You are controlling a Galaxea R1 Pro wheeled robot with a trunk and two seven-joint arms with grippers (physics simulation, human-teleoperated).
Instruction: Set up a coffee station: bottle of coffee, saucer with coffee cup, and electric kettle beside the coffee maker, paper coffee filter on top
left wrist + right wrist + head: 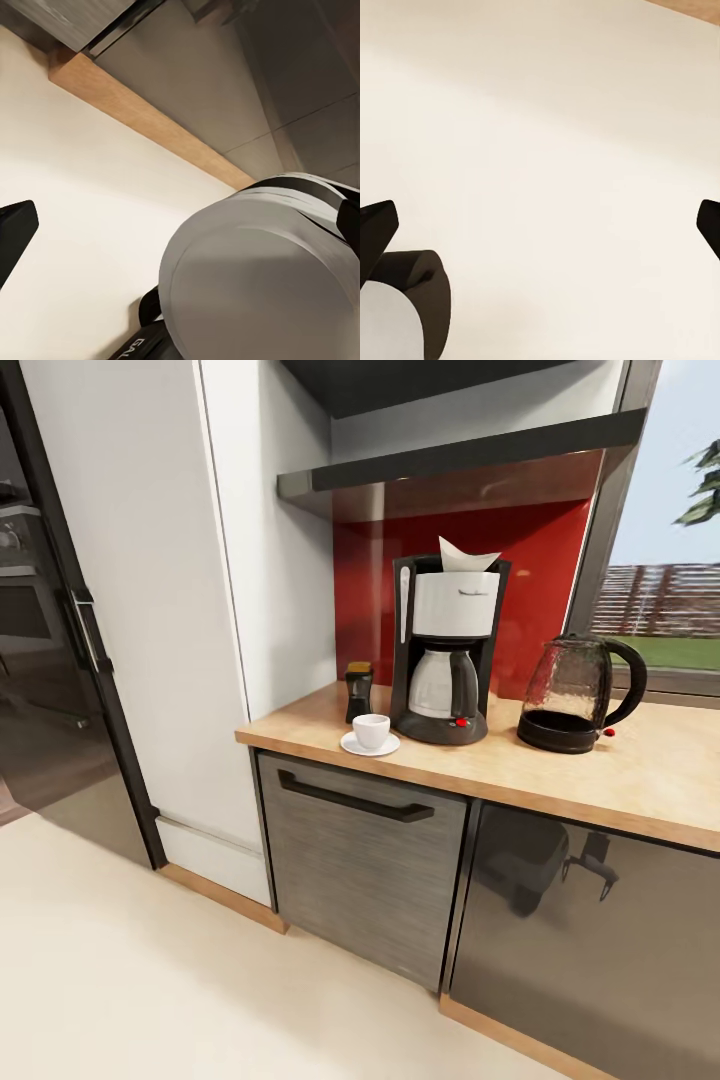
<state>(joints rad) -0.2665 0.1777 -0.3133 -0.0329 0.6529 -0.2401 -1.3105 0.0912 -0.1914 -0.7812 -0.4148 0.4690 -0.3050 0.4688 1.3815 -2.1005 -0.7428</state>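
With both sets of fingers spread wide and empty, the coffee maker (441,655) stood on the countertop (640,780), filter (465,555) on top, bottle (358,691), cup (371,730) on saucer (352,745) and kettle (573,695) grouped beside it for use.

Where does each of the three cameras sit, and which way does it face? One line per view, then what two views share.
Head view: on the head, facing forward and down at the kitchen countertop with the coffee maker.
Left wrist view: on the left arm, facing the floor and wooden plinth; a grey robot part shows.
Right wrist view: on the right arm, facing floor; dark fingertips show.
Shared: both wrist views show pale floor.
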